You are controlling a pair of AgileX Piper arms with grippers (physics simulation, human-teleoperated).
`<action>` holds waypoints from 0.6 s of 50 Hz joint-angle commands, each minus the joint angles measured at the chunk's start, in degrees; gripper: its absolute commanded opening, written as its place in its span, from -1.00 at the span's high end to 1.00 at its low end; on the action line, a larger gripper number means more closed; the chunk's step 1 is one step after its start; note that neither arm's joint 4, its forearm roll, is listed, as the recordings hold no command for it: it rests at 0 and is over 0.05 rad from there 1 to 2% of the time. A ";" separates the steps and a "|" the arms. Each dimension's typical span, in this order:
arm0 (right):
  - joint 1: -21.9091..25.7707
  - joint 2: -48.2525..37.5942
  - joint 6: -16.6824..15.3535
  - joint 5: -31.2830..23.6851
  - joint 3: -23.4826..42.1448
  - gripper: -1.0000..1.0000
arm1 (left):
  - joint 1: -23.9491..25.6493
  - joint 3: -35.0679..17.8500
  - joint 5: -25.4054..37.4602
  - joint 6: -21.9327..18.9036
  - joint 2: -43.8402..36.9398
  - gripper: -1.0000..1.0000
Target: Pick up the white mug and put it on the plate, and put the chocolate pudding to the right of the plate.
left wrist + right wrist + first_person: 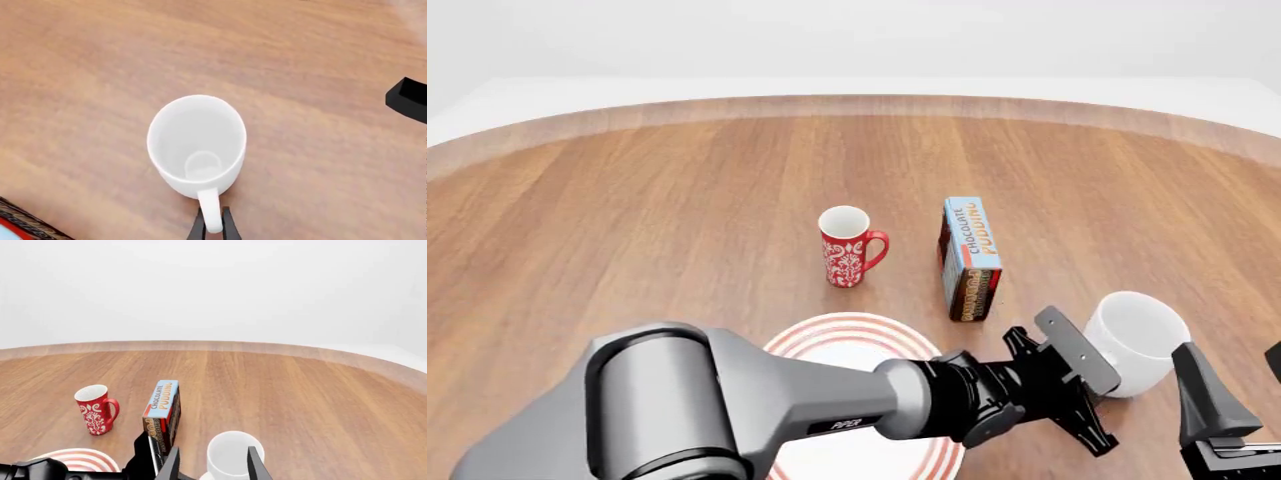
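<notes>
Here, the left claw (213, 227) sat clamped on the mug (197, 145) handle, low in frame, ready for lifting; the right claw (212, 465) stood apart.

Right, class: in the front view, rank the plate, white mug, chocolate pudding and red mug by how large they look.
1. Plate, widest, though partly hidden by the left arm.
2. White mug, but it sits nearer the camera.
3. Chocolate pudding and red mug: the carton looks taller, otherwise too close to rank.
</notes>
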State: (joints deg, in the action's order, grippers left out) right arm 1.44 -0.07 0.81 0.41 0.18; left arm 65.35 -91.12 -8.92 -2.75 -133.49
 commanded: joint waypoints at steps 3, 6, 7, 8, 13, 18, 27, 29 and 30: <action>-0.03 0.00 -0.02 0.03 0.00 -1.00 | -0.53 0.19 -0.60 0.52 -1.09 1.00; -0.03 0.00 -0.02 0.03 0.00 -1.00 | -0.53 0.19 -0.60 0.52 -1.09 1.00; -0.03 0.00 -0.02 0.03 0.00 -1.00 | -0.53 0.19 -0.60 0.52 -1.09 1.00; -0.03 0.00 -0.02 0.03 0.00 -1.00 | -0.53 0.19 -0.60 0.52 -1.09 1.00; -0.03 0.00 -0.02 0.03 0.00 -1.00 | -0.53 0.19 -0.60 0.52 -1.09 1.00; -0.03 0.00 -0.02 0.03 0.00 -1.00 | -0.53 0.19 -0.60 0.52 -1.09 1.00; -0.03 0.00 -0.02 0.03 0.00 -1.00 | -0.53 0.19 -0.60 0.52 -1.09 1.00; -0.03 0.00 -0.02 0.03 0.00 -1.00 | -0.53 0.19 -0.60 0.52 -1.09 1.00; -0.03 0.00 -0.02 0.03 0.00 -1.00 | -0.53 0.19 -0.60 0.52 -1.09 1.00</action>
State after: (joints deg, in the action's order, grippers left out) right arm 1.42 -0.07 0.79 0.44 0.18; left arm 65.27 -90.93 -9.47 -1.41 -133.60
